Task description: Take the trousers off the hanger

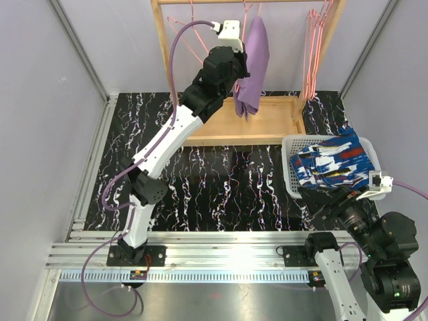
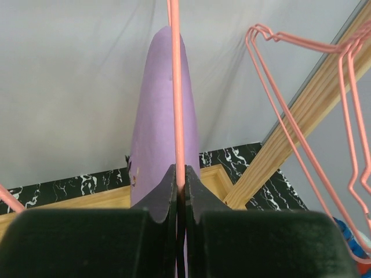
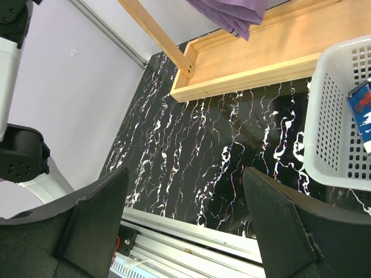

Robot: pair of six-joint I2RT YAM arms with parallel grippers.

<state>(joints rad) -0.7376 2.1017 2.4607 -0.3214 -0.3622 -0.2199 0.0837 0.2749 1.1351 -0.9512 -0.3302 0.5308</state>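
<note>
Upper centre: my left claw (image 2: 180, 176) pinches the pink hanger (image 2: 176, 87) wire. The lilac trousers (image 1: 256, 57) hang there, long axis vertical, hems pointing down. Right: patterned trousers (image 1: 332, 162) lie heaped in the basket (image 1: 292, 179). My right claw (image 3: 184, 185) stands spread.

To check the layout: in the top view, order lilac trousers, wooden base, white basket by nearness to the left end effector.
1. lilac trousers, hanging beside the left end effector
2. wooden base, below them
3. white basket, far right
</note>
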